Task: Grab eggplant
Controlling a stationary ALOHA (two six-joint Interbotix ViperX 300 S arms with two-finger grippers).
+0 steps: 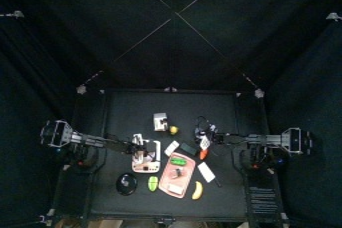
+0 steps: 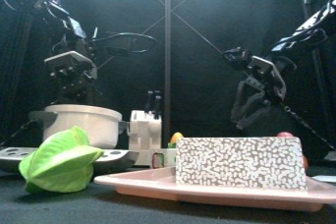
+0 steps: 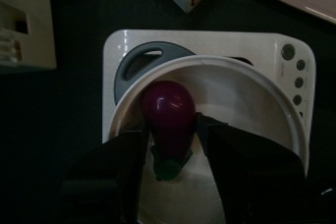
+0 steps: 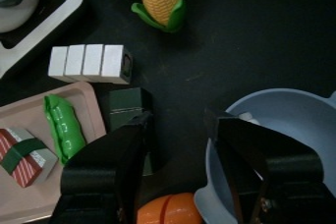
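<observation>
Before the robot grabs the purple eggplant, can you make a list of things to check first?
1. Eggplant in sight: ok, it lies in the white bowl in the left wrist view.
2. Left gripper lined up: ok, one jaw on each side of the eggplant's green stem end.
3. Left jaws wide enough: ok, they stand apart with the eggplant between them.
4. Jaws touching the eggplant: cannot tell.
5. Bowl rim out of the jaws' way: cannot tell, the jaws hide it.
6. Right gripper out of the way: ok, it is open over the table by a grey-blue bowl, holding nothing.
</observation>
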